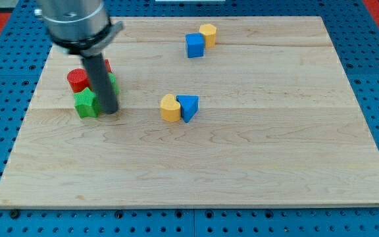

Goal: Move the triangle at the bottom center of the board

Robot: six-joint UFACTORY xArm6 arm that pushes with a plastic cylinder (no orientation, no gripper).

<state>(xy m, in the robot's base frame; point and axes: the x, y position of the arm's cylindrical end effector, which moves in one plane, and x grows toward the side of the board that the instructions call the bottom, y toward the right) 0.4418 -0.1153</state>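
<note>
A blue triangle block (pixel 188 107) lies near the middle of the wooden board (pixel 242 164), touching a yellow heart-shaped block (pixel 170 108) on its left. My tip (pixel 109 110) is at the view's left, well to the left of the blue triangle. It stands right beside a green star block (pixel 85 104), among a cluster of blocks.
A red cylinder (pixel 77 79) sits above the green star, with another green block (pixel 112 83) and a red block (pixel 107 66) partly hidden behind the rod. A blue cube (pixel 194 45) and a yellow block (pixel 208 33) touch near the view's top.
</note>
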